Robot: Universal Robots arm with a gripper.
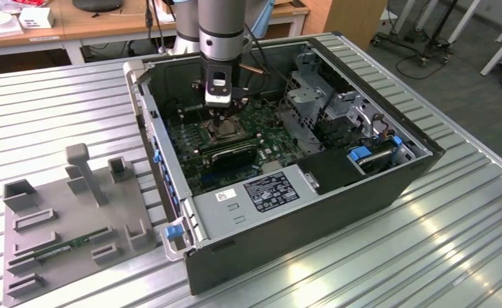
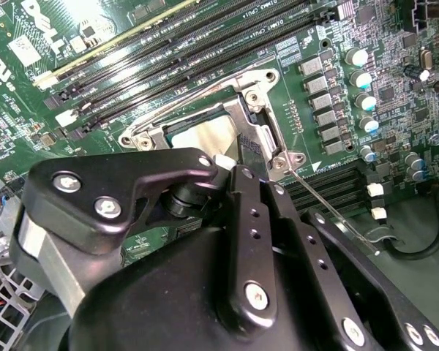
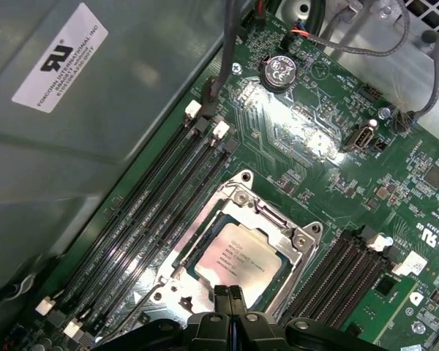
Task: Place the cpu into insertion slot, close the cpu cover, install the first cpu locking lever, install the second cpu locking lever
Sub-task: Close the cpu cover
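just above the printed cpu (image 3: 238, 256) inside its cpu cover (image 3: 271, 213) — gripper (image 3: 229, 292), fingertips (image 3: 222, 298) tight together, empty

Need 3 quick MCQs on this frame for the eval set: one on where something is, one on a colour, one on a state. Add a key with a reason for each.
1. Where is the cpu?
A) on the table outside the case
B) in the insertion slot
C) on top of the power supply

2. What colour is the motherboard?
A) blue
B) red
C) green

3. How does the cpu cover stand?
A) lying down over the cpu
B) standing upright, open
C) taken off the board

Key:
1 B: in the first wrist view, the chip's silvery face sits inside the socket.
2 C: the board around the socket is green in both wrist views.
3 A: the metal frame lies flat around the chip, and the chip's face shows through the frame's window.
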